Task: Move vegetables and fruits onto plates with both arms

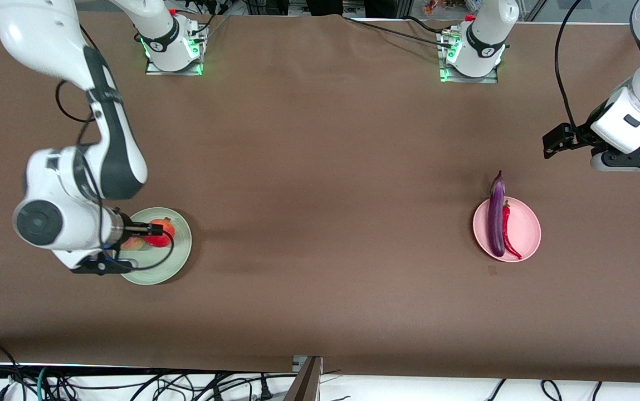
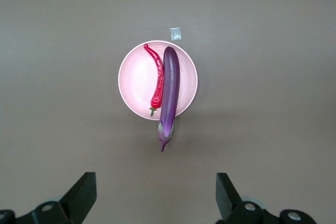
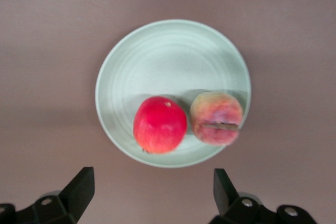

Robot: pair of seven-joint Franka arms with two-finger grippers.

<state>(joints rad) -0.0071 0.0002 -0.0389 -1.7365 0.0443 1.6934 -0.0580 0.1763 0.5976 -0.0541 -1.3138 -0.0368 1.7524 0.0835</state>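
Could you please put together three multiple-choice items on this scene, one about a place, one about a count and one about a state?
1. Where does the long glossy purple eggplant lie?
A. On the round pale pink plastic plate, beside the thin red chili, its stem end past the rim
B. On the round pale green plastic plate
C. On the bare brown table

2. How many fruits lie on the pale green plate?
A. One
B. Two
C. Three

3. How do the two grippers stand?
A. Both shut on fruit
B. Left open, right shut on the peach
C. Both open and holding nothing

Key: 1 A, the left wrist view shows eggplant and chili side by side on the pink plate. 2 B, the round red pomegranate and the yellowish-orange peach are there. 3 C, the left gripper and the right gripper show spread fingers with nothing between.
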